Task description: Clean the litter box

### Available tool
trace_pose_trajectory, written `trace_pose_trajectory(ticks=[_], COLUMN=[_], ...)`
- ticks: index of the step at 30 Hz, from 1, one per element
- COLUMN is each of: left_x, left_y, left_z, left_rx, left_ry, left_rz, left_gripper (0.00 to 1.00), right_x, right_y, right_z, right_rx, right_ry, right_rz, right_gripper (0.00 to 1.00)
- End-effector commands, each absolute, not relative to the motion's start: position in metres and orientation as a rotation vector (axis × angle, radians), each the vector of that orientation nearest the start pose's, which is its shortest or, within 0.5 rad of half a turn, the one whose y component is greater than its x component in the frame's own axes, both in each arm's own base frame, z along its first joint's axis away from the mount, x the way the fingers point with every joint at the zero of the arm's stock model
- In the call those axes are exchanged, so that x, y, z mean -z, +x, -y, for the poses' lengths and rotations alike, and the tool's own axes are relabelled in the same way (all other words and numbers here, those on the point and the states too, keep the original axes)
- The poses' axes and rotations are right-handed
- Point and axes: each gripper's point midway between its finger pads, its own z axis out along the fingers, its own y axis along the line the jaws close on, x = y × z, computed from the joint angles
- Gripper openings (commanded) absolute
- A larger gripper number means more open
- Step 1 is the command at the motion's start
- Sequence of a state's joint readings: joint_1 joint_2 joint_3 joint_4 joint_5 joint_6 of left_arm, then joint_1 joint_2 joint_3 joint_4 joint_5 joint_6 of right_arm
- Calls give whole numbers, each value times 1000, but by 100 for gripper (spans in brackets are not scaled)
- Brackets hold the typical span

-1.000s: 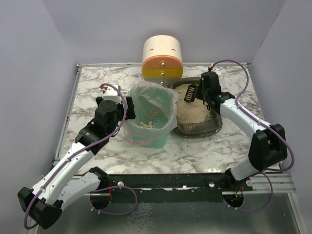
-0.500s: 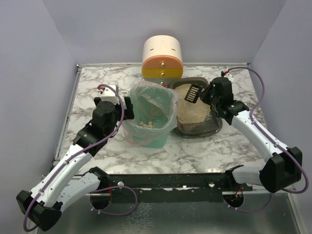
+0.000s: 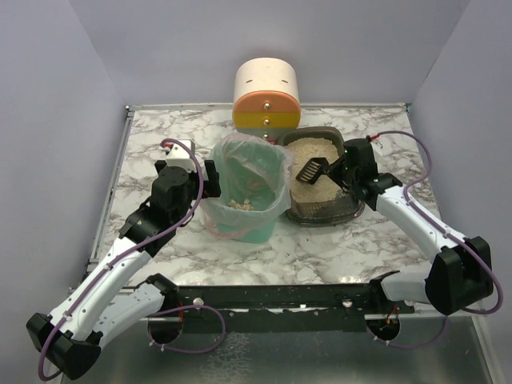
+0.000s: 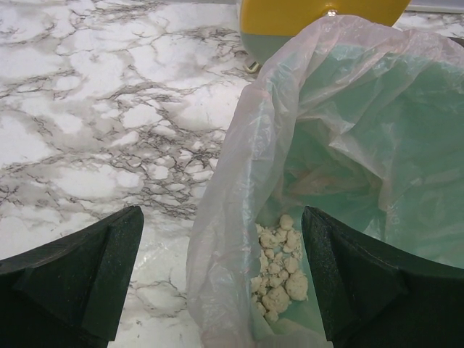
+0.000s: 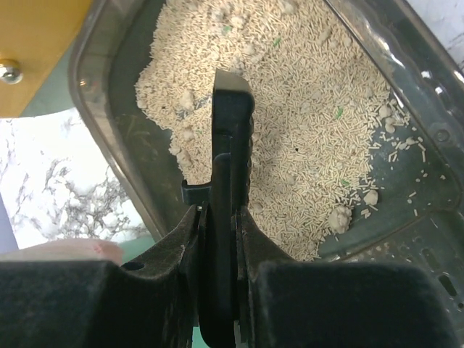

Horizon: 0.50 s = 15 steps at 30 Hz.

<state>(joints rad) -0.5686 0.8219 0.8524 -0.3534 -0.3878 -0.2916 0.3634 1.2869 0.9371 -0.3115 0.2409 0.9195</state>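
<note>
The litter box (image 3: 324,218) is a dark grey tray of beige litter, right of the green bin. My right gripper (image 3: 346,170) is shut on the handle of a black slotted scoop (image 3: 310,170). The scoop points left and down over the litter. In the right wrist view the scoop (image 5: 230,130) runs edge-on from my right gripper (image 5: 221,217), its tip at the litter (image 5: 312,109) near the tray's left wall (image 5: 116,123). Pale clumps (image 5: 339,217) lie in the litter. My left gripper (image 4: 221,217) is open, beside the bag rim of the bin (image 4: 377,145).
The green bin (image 3: 244,200) with a clear bag liner holds pale clumps (image 4: 279,264). A cream, orange and yellow cylinder (image 3: 266,96) stands at the back behind bin and tray. Marble tabletop (image 3: 152,144) lies around them, with grey walls on three sides.
My right arm has drawn back and lowered the scoop from the tray's far end down onto the litter at mid-tray. The left arm has barely moved.
</note>
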Motion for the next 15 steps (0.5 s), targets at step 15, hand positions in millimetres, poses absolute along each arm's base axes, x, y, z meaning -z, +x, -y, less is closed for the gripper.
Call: trace_pose_trajectory(ticks=[15], left_x=[-260], left_y=[278], left_z=[120], left_rx=[270], left_ry=[23], left_rz=[-1890], left_gripper=[99], right_x=[-76], right_y=[400], right_z=[-151], right_rx=[-675], right_ry=[1167], right_rz=[-1963], right_gripper=[1])
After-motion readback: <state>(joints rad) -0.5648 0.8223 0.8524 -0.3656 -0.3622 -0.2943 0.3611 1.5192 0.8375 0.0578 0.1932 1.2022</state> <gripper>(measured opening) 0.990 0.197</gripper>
